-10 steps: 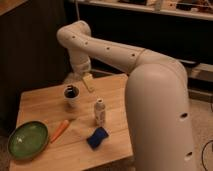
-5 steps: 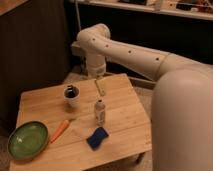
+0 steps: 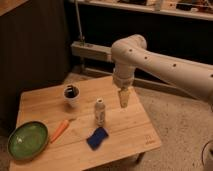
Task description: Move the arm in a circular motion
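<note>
White arm (image 3: 155,62): the task's thing. It comes in from the right of the bottle (image 3: 100,111), its rounded joint sits above and to the right of the bottle, and its last link points down.
Tool (image 3: 123,97): yellowish tip hanging just right of the bottle, over the table (image 3: 137,131). It carries nothing we can see; apart or together, we cannot tell.
Bottle: white, upright, mid-table. We use it as our landmark.
Step in hand: we judge this is a free circular sweep, with no grasp called for.
Doing it well: we'd hold one height, one radius and an even speed, and close the loop where it began. We'd centre the circle right of the bottle, not on it.
Cup (image 3: 71,94): behind-left of the bottle, apart from it.
Sponge (image 3: 97,138): blue, just in front of the bottle.
Carrot (image 3: 59,131): front-left of the bottle.
Bowl (image 3: 27,140): green, far front-left of the bottle.
Table edges: the right edge lies right of the bottle, a little past the tool. The front edge runs beyond the sponge.
Open room: bare wood right of the bottle, then floor. We judge this the safest side for the loop.
Tight side: a rail (image 3: 92,50) and dark shelving stand behind the bottle, so the joint's swing needs watching there.
Risk: the tool is well above the bottle's top, so a leftward arc could tip the bottle only if the tool sank.
</note>
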Robot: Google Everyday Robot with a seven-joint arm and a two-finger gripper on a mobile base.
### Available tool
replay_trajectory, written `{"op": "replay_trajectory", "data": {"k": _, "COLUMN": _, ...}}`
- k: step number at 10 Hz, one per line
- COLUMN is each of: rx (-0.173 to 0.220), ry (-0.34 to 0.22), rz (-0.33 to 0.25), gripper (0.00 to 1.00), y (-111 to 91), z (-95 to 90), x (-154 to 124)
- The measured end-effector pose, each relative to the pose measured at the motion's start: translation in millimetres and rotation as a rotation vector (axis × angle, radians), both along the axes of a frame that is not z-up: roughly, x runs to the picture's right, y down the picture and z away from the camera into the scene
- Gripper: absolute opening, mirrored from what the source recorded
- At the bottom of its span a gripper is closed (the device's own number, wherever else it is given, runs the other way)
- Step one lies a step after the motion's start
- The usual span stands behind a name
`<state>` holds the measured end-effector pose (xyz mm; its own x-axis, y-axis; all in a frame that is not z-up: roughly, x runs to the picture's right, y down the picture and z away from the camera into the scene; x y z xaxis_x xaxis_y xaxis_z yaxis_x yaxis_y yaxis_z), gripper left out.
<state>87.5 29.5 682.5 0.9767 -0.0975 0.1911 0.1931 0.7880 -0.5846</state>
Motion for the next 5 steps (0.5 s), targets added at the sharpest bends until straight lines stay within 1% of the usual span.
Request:
{"op": "replay_trajectory", "data": {"k": 2, "rx": 0.004, "ry": 0.044, "rz": 0.089, "gripper": 0.8, "y": 26, "z": -17.7, "x": 47}}
{"op": "replay_trajectory", "data": {"k": 3, "rx": 0.001, "ry": 0.059, "rz": 0.118, "gripper": 0.8, "y": 38, "z": -24.5, "x": 65}}
{"op": "replay_trajectory", "data": {"k": 4, "rx": -0.006, "ry": 0.071, "rz": 0.142, "gripper": 0.8, "y": 56, "z": -31.9, "x": 84}}
{"op": "replay_trajectory", "data": {"k": 5, "rx": -0.014, "ry": 0.075, "rz": 0.152, "gripper": 0.8, "y": 79, "z": -39.1, "x": 100}}
